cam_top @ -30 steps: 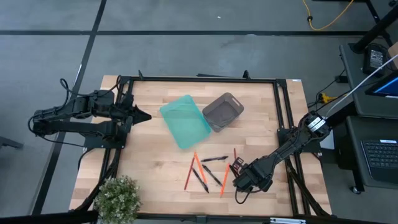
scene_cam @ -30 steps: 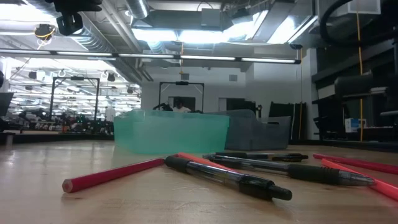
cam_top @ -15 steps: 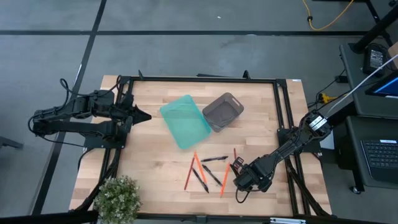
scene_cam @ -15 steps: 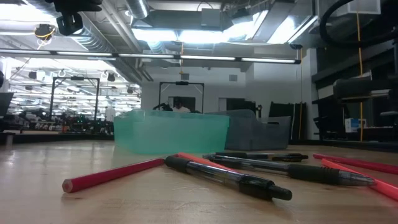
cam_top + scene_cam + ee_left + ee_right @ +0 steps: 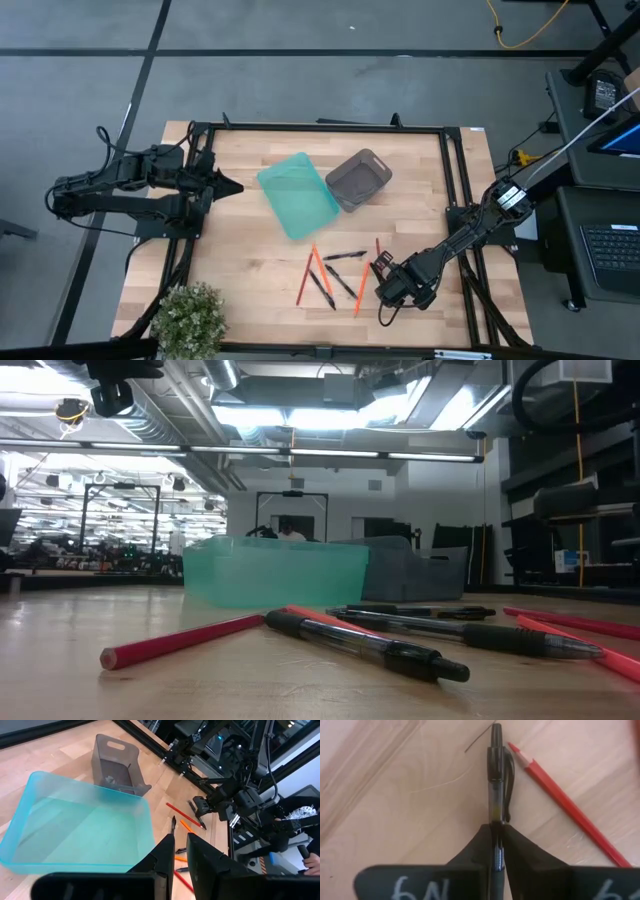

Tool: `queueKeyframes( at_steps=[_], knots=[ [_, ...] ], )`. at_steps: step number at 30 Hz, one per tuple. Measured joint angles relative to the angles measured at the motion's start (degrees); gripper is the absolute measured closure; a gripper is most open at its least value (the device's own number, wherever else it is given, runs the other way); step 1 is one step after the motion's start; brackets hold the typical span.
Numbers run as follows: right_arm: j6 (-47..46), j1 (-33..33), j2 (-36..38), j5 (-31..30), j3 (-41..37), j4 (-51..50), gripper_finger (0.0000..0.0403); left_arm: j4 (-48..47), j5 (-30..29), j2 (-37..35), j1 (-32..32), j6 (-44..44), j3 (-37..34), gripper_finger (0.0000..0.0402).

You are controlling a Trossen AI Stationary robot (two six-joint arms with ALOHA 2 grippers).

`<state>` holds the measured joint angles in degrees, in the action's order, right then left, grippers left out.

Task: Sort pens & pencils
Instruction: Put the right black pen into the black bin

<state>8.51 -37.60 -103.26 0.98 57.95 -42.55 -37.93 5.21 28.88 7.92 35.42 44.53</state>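
Now my right fingers pinch a black pen on the bench; lift straight, sparing the pencil alongside.

two trays side by side, middle of the tabletop | pens and pencils mixed in a loose bunch in front of them | plant at front left corner | right hand at the bunch's right edge

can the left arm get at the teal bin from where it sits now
Probably yes. The left gripper waits at the table's left edge, facing the teal bin, with only bare wood between them. The right gripper is far off, shut on a pen.
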Motion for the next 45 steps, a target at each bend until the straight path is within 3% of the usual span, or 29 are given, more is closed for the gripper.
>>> queueKeyframes(
  at_steps=[21, 32, 45],
  knots=[
    [-6.79, -1.37, -0.22, -0.05, 11.22, -16.34, 0.0371, -0.16, 0.00, 0.00, 0.02, -0.02, 0.00, 0.0358],
    [-3.80, 1.51, -0.13, -12.09, 15.28, -23.86, 0.0371, -0.17, 0.00, 0.00, -0.77, -0.02, 0.00, 0.0358],
    [4.56, 15.33, 0.72, -20.84, 15.94, -26.02, 0.0371, -0.18, -0.02, 0.00, -5.50, -0.02, 0.00, 0.0358]
  ],
)
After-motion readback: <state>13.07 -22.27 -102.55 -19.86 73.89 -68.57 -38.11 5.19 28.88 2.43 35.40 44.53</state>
